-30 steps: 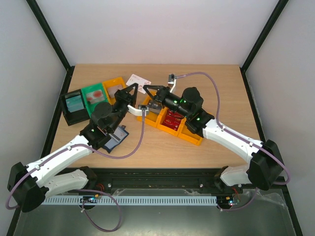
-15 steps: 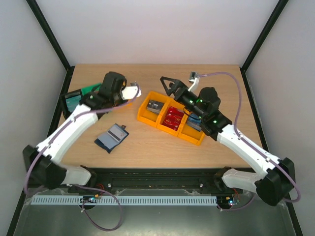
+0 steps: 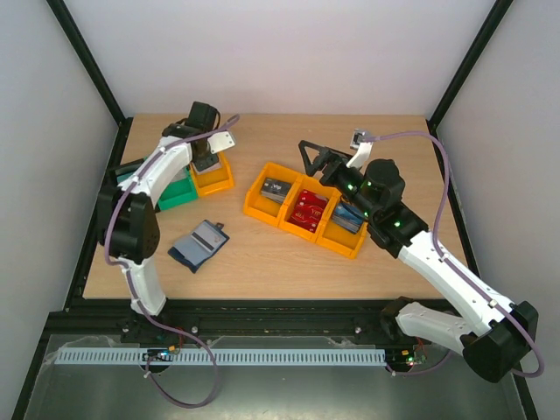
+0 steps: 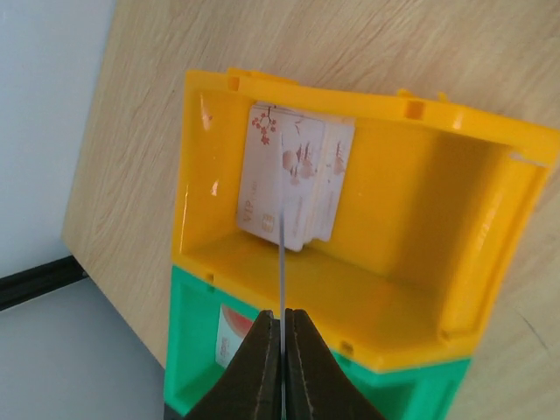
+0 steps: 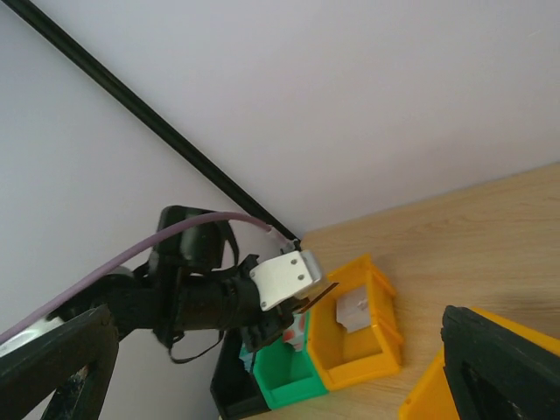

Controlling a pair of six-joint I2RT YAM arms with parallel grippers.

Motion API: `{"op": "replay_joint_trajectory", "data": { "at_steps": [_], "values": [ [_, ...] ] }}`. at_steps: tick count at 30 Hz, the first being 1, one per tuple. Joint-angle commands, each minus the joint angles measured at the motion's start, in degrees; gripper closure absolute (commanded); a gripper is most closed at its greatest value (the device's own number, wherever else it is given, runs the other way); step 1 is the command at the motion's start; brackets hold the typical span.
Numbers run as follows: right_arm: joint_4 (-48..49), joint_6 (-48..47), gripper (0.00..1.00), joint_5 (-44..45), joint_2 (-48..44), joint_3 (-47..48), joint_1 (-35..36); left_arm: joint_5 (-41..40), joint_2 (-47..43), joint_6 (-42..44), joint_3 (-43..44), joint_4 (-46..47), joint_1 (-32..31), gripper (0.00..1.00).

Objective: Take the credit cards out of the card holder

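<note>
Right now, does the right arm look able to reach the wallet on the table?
Probably yes: the wallet lies open with nothing over it, the left hand is away at the yellow bin, and the right hand is open and empty. It would have to swing past the orange tray.

a pale wooden rectangular tabletop (image 3: 282, 262) is lying under soft, even light. plain white walls (image 3: 280, 52) are closing it in on three sides, with thin black metal posts (image 3: 91, 61) slanting up the corners. a white slotted plastic strip (image 3: 262, 357) is running along below the near edge.
</note>
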Motion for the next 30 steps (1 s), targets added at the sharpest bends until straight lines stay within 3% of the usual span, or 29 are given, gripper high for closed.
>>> {"op": "replay_joint_trajectory", "data": {
  "at_steps": [1, 14, 30],
  "values": [
    [-1.4, -2.6, 0.01, 1.7, -0.9, 0.1, -0.5, -0.9, 5.7, 3.3, 2.0, 7.4, 1.0, 0.98],
    [-1.9, -4.3, 0.01, 1.8, 0.9, 1.6, -0.5, -5.1, 13.0, 14.0, 0.2, 21.4, 4.7, 0.98],
    [-2.5, -5.1, 0.01, 1.3, 1.7, 2.1, -0.7, -4.0, 15.1, 18.8, -3.4, 25.8, 5.2, 0.98]
  ]
}}
